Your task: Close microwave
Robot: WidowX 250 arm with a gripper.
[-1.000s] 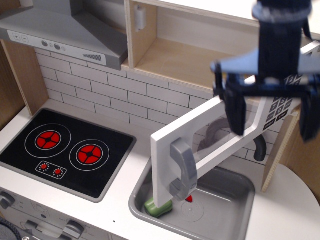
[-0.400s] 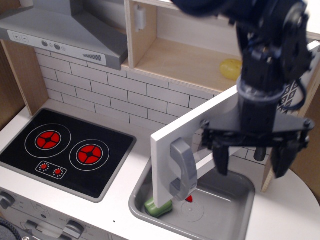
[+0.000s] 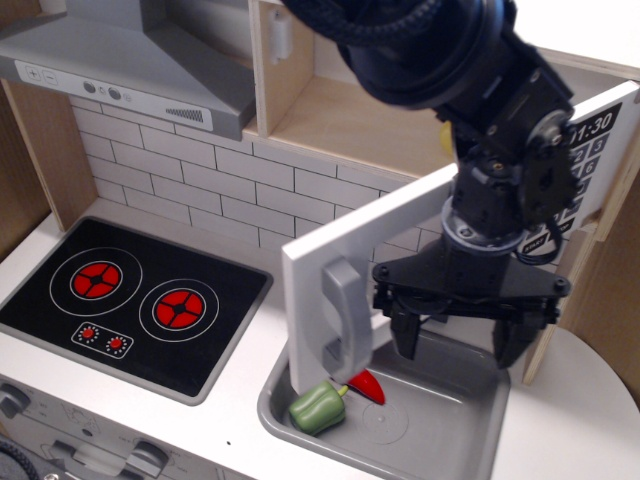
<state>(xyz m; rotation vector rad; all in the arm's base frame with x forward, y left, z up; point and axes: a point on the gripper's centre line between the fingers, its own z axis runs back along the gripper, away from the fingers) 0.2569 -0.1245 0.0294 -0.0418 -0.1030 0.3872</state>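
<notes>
While the microwave [image 3: 400,250] hangs open at upper right, its white door swings out over the sink [image 3: 440,420], handle [image 3: 345,320] at the free edge. Gripper [image 3: 462,340]: jaws spread, empty, just behind the door, above the basin. Sink holds a green pepper [image 3: 318,407] and a red pepper [image 3: 367,385].

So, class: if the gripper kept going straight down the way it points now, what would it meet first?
Most likely the floor of the grey sink. The gripper, jaws open, points down over it, right of the microwave door; depth is hard to judge.
</notes>
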